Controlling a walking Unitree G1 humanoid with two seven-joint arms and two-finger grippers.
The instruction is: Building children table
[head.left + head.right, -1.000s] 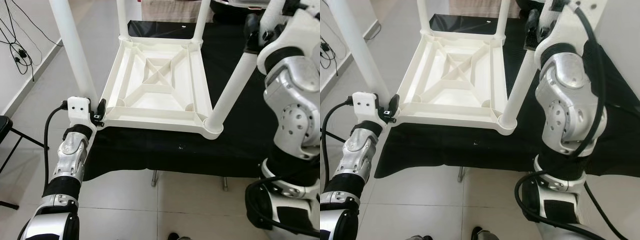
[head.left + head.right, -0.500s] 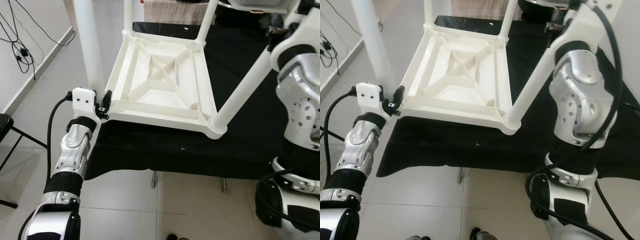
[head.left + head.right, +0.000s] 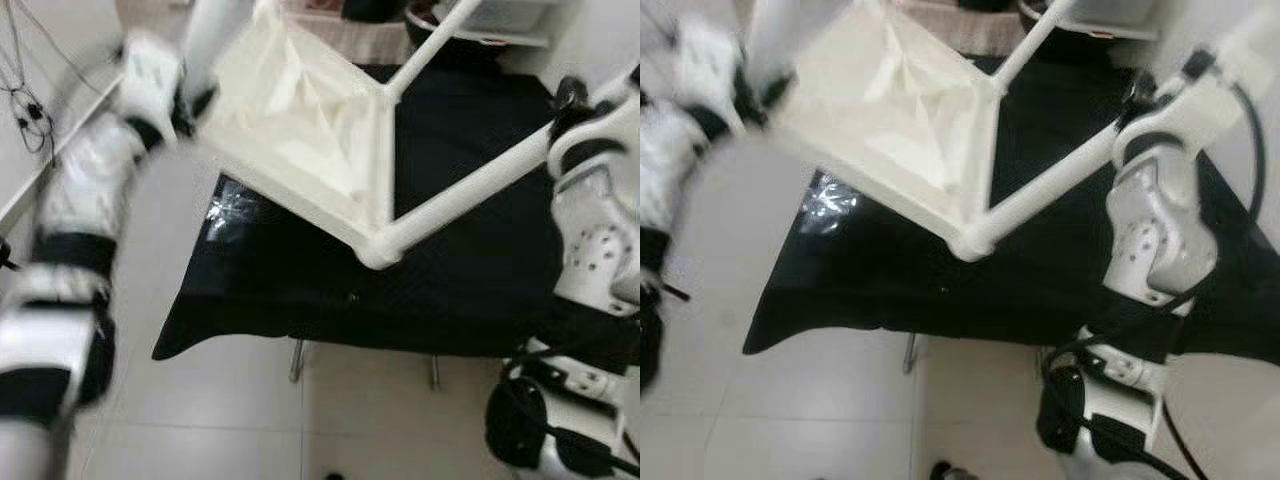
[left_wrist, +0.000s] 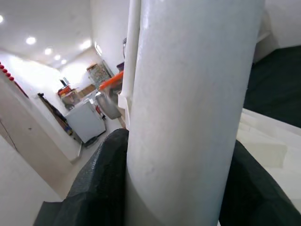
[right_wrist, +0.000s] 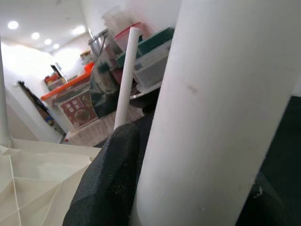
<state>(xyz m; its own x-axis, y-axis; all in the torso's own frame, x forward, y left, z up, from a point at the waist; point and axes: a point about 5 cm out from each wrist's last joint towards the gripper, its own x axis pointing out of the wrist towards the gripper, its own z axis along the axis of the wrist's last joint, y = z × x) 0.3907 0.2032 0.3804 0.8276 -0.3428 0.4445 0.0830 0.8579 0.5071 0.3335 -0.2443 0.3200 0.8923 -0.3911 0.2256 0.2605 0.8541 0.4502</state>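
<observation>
Evidently assembled, the children's table (image 3: 300,120) tilts mid-frame above the worktop (image 3: 470,270), each end effector (image 4: 174,188) (image 5: 188,188) clamped around a leg.

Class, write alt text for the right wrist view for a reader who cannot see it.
A thick white table leg runs close past the camera, clasped between the right gripper's black fingers. Behind it are the ribbed white tabletop underside, another leg and stacked storage boxes.

White table (image 3: 300,130), black cloth (image 3: 470,270)
</observation>
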